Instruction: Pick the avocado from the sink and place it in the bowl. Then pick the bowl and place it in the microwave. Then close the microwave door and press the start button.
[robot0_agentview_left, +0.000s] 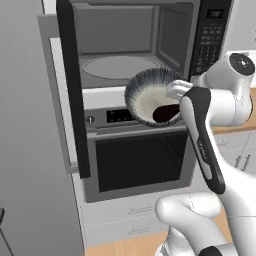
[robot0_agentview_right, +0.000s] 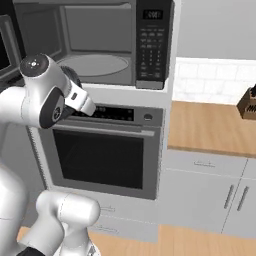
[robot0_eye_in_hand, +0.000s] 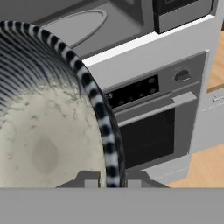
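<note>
The bowl (robot0_agentview_left: 150, 95) is held in mid-air by the gripper (robot0_eye_in_hand: 109, 181), its fingers pinched on the striped rim, one on either side of the bowl's wall, as seen in the hand view. The bowl is tilted so that its pale, speckled inside is turned toward the left base camera. The avocado (robot0_agentview_left: 165, 113) is seen lying low inside the bowl, against its lower right wall. The bowl is carried in front of the microwave (robot0_agentview_left: 150, 40), level with the white strip between the cavity and the oven (robot0_agentview_left: 137, 155) below. The microwave door (robot0_agentview_left: 72, 85) is swung wide open to the left, edge-on to the left base camera, and the round turntable (robot0_agentview_right: 95, 65) is laid bare inside the grey cavity. The keypad (robot0_agentview_right: 150, 45) is seen on the right of the cavity. In the right base view the bowl is largely hidden behind the arm's wrist. A wooden counter (robot0_agentview_right: 210, 125) is seen to the right of the oven, with a dark knife block (robot0_agentview_right: 248, 106) at its far edge.
</note>
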